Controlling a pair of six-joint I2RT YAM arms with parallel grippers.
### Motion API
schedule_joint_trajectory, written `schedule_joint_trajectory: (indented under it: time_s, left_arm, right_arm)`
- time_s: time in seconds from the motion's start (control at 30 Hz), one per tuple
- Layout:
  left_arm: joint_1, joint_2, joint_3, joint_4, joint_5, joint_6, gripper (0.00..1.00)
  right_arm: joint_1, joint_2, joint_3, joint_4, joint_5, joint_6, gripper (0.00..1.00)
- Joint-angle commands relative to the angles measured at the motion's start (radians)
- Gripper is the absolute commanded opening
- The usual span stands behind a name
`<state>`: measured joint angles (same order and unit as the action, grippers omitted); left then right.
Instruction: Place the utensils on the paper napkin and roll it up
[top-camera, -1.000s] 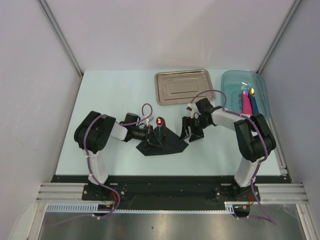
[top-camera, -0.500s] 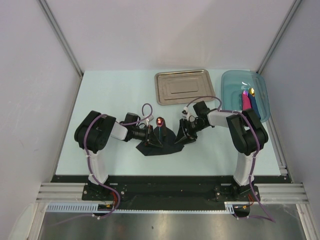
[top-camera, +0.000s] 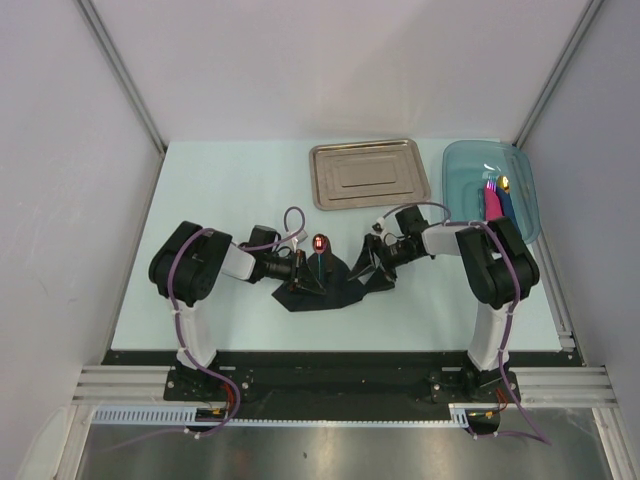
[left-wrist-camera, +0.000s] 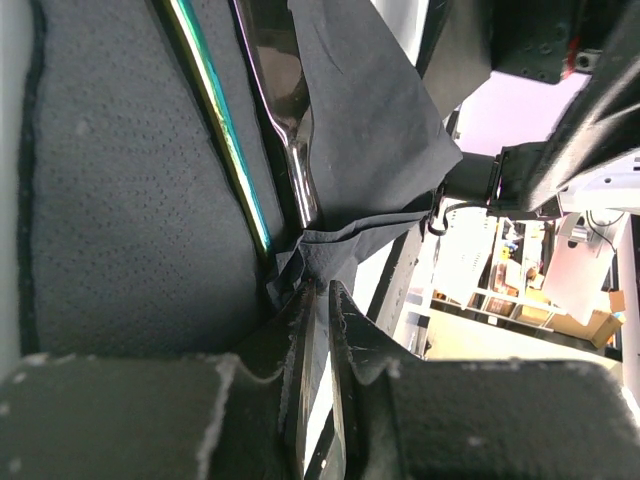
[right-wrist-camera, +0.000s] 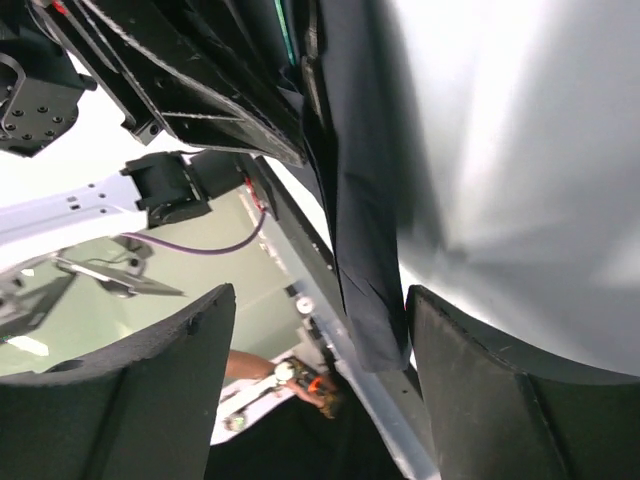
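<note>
On the pale green table (top-camera: 220, 190) both arms fold low and reach inward, meeting over the napkin (top-camera: 330, 292) near the front middle. Fingers narrow, the left gripper (left-wrist-camera: 322, 292) pinches a bunched napkin fold, with the utensils (top-camera: 319, 250) lying on the napkin just ahead of it. Opposite, the right gripper (right-wrist-camera: 318, 295) stands wide, the napkin's raised edge hanging between its fingers, not clamped.

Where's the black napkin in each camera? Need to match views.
Top external: paper napkin centre, between left gripper and right gripper.
Left wrist: fills left and middle, bunched at left gripper's tips.
Right wrist: dark strip down the middle, between right gripper's open fingers.
Landmark: left gripper pinching the napkin; in right wrist, probably the black frame upper-left.
</note>
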<state>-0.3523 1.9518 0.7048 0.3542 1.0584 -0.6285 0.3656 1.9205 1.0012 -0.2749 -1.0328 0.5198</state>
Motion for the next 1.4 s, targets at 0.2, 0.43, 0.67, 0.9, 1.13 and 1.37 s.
schedule_joint_trajectory:
  time_s: [0.2,0.43,0.67,0.9,1.13,1.37]
  left_arm:
    - [0.015,0.019,0.032,0.026,-0.037,0.015,0.17]
    - [0.015,0.015,0.025,0.029,-0.040,0.013,0.17]
    - [0.018,0.010,0.016,0.031,-0.041,0.015,0.17]
    - [0.021,0.009,0.024,0.026,-0.044,0.015,0.18]
    - [0.021,0.013,0.028,0.031,-0.048,0.007,0.18]
    - [0.021,0.013,0.032,0.038,-0.054,-0.004,0.17]
  right_arm:
    - [-0.008,0.041,-0.085,0.025,-0.105,0.098,0.73]
    - [-0.059,0.021,-0.104,0.124,-0.078,0.180,0.76]
    - [-0.063,0.015,-0.069,0.258,-0.151,0.278,0.68]
    - [-0.059,0.003,-0.090,0.313,-0.151,0.327,0.47]
    - [-0.056,-0.015,-0.098,0.290,-0.113,0.307,0.53]
    - [-0.002,0.041,0.010,0.117,-0.085,0.164,0.33]
